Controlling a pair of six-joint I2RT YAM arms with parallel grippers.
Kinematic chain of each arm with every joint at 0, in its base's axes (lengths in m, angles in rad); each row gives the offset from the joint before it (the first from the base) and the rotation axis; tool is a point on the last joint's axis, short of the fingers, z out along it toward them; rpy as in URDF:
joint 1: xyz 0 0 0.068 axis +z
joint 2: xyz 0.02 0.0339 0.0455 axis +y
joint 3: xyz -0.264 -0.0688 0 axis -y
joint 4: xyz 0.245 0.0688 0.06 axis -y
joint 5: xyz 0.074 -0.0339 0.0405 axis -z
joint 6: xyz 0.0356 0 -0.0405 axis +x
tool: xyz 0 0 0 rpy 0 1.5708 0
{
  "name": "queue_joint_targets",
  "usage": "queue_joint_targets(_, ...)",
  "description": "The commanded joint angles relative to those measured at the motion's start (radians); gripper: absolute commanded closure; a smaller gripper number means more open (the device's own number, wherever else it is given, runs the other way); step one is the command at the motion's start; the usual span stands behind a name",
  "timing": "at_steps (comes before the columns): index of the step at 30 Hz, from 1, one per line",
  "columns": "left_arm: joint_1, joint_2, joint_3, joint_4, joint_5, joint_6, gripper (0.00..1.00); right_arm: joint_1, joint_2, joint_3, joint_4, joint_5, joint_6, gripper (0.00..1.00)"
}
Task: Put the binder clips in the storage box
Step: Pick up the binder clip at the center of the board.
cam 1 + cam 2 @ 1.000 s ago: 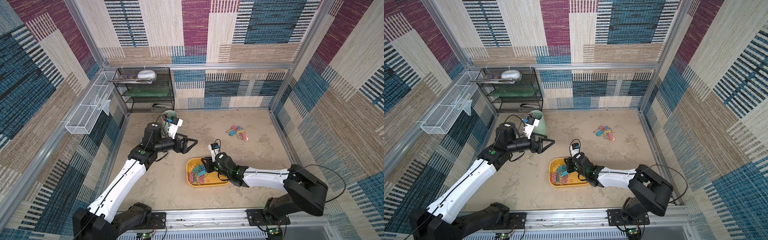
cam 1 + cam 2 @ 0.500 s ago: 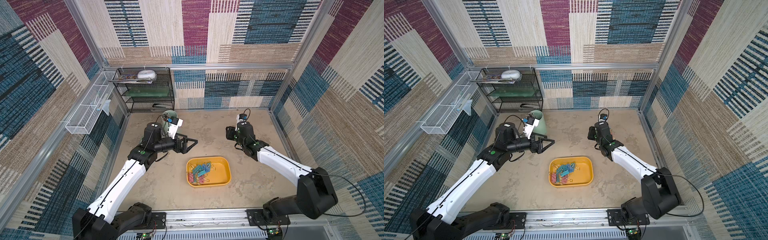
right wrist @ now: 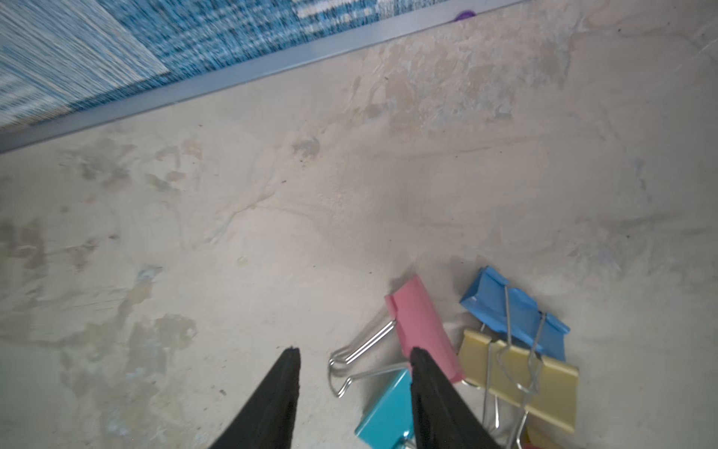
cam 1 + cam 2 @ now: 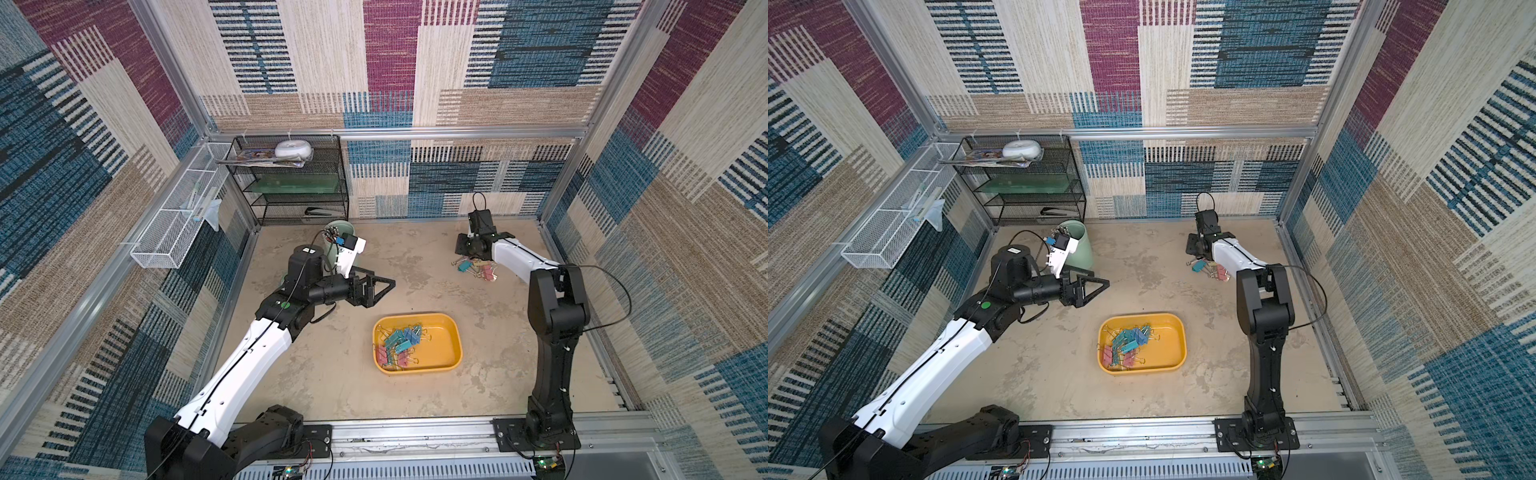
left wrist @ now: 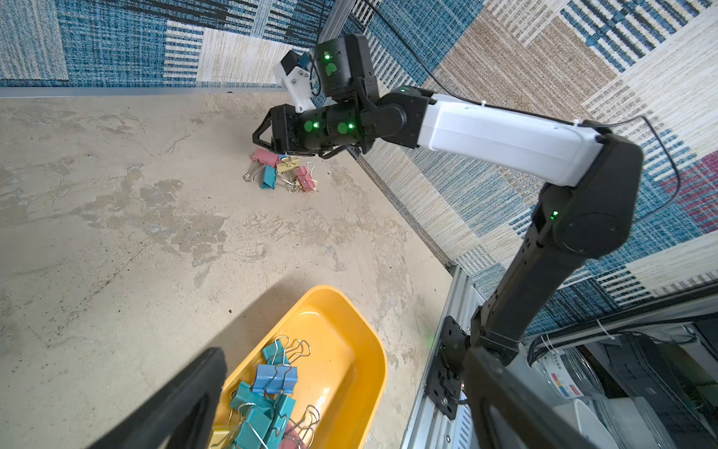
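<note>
Tabletop (image 4: 415, 270) is mottled beige, stone-look and scuffed. Walls (image 4: 390, 62) are woven patchwork in blue, maroon and tan on an aluminium frame. Left to right: 1 white wire basket (image 4: 166, 245) on the left wall, 1 black mesh rack (image 4: 291, 183) in the back-left corner, 1 green cup (image 4: 1081, 245) just in front of it. Left fingers (image 4: 390, 284) spread wide with nothing in them, above bare tabletop between cup and box. 1 yellow box (image 4: 440, 345) front-centre holds a tangled heap of clips (image 4: 401, 338) in teal, blue and pink, too knotted to count. Loose clips (image 4: 478, 266) lie on the tabletop back-right, well apart from the box: 5 countable, 2 pink, 1 teal, 1 yellow, 1 blue. Right fingers (image 3: 279, 388) part-spread, gripping nothing, low over the pile's edge beside a pink clip (image 3: 423, 330).
</note>
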Motion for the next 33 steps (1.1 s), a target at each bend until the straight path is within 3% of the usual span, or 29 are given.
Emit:
queue_joint_targets(1,0.000,0.000,0.005,0.013,0.005,0.011,0.00,-0.002,0.045,0.058,-0.095,0.064,-0.085,0.47)
queue_joint_targets(7,0.001,0.000,0.008,0.012,0.009,0.006,0.00,-0.019,0.117,0.127,-0.153,0.010,-0.143,0.44)
queue_joint_targets(14,0.001,-0.001,0.007,0.013,0.008,0.006,0.01,-0.019,0.134,0.119,-0.160,0.008,-0.151,0.47)
queue_joint_targets(27,0.001,-0.004,0.007,0.012,0.005,0.003,0.00,-0.019,0.137,0.114,-0.172,0.019,-0.141,0.71)
queue_joint_targets(33,0.001,-0.004,0.007,0.012,0.008,0.001,0.01,-0.019,0.104,0.114,-0.162,-0.012,-0.133,0.75)
